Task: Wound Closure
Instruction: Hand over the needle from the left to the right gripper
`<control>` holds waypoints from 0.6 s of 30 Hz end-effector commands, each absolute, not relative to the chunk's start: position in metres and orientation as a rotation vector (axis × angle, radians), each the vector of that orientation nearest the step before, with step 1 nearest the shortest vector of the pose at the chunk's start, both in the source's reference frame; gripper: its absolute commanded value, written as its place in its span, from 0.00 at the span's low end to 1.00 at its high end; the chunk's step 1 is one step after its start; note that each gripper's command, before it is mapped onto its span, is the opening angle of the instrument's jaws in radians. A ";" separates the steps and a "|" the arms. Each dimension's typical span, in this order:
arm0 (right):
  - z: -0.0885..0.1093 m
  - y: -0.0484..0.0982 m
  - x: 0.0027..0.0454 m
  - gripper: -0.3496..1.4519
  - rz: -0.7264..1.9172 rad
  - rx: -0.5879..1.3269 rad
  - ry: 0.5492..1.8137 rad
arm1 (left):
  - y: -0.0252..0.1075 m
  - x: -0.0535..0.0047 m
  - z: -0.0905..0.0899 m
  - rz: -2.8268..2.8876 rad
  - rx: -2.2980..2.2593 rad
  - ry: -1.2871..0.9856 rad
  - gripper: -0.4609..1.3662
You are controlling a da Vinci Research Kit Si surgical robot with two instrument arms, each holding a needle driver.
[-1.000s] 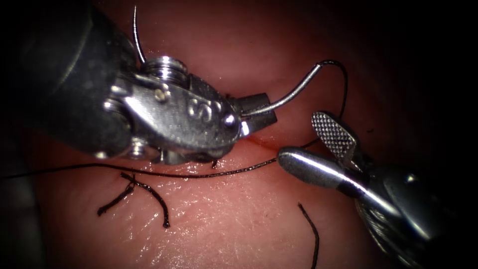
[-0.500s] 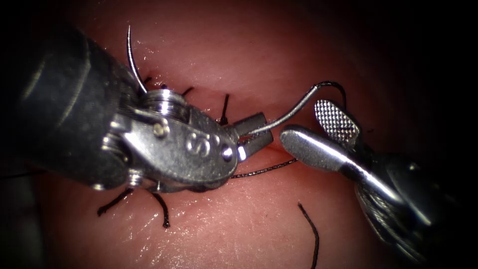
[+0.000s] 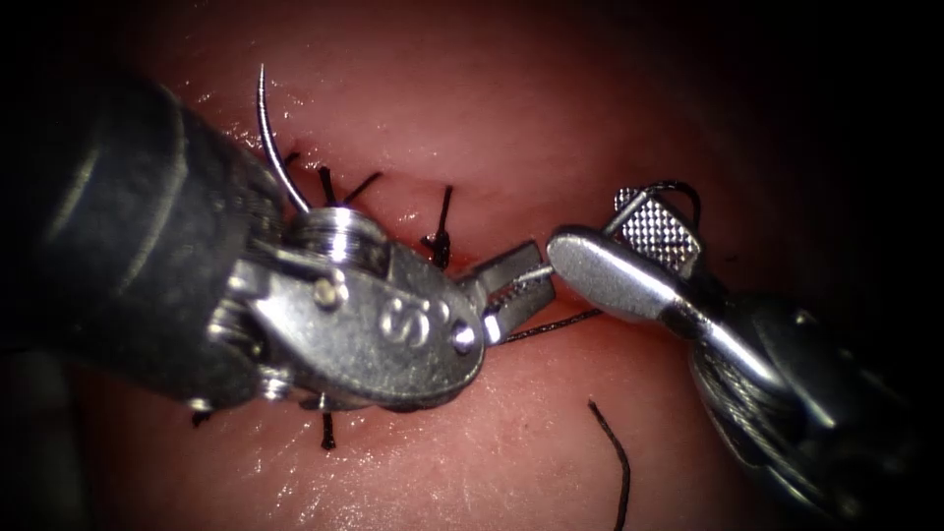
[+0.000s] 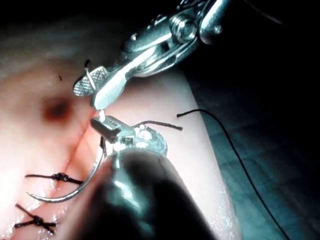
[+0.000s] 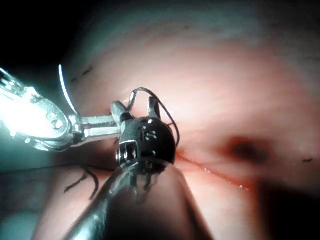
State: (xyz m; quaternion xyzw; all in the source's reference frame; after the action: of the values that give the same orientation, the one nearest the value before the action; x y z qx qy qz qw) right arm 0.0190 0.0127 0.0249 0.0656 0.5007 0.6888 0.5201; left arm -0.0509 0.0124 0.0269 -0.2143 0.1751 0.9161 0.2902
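Curved needle (image 3: 278,157) held clear of the tissue (image 3: 511,118), above it and not entering it. The left tool (image 3: 516,285) has its jaws closed on the needle partway along the curve. The pointed end rises behind that tool's wrist, away from the cut (image 3: 575,324); the blunt end reaches toward the right tool (image 3: 629,246). In the left wrist view the same arc (image 4: 75,192) sweeps out from the clamped jaws (image 4: 107,127) over the tissue (image 4: 40,90), its body free in the air.

The right tool's jaws stand apart around the needle's blunt end, one smooth jaw in front and one ribbed jaw behind; they grip nothing. The two tools' tips lie just beside each other, with almost no gap between them directly over the cut. In the left wrist view the right tool (image 4: 97,90) hangs just above the left tool's tip.

Thread (image 3: 551,324) runs from under the left tool's jaws along the cut toward the right tool, and a loop of it (image 3: 678,187) curls behind the ribbed jaw.

Finished stitches (image 3: 438,231) with short dark tails cross the cut to the left of the needle grip, close under the left tool. A loose thread end (image 3: 615,457) lies on bare tissue on the near side of the cut, well apart from both tools.
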 end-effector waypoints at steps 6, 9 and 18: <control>0.025 0.013 0.0190 0.00 1.685 0.152 1.186 | 0.012 -0.0511 0.027 2.453 -0.578 0.465 0.06; 0.025 0.013 0.0190 0.00 1.686 0.151 1.185 | 0.012 -0.0512 0.026 2.460 -0.581 0.464 0.06; 0.025 0.013 0.0185 0.00 1.642 0.125 1.177 | 0.012 -0.0510 0.026 2.475 -0.636 0.432 0.18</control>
State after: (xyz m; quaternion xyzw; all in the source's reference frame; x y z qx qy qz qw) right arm 0.0185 0.0133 0.0253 0.0540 0.4956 0.6864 0.5295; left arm -0.0511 0.0115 0.0261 -0.2343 0.1638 0.9191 0.2711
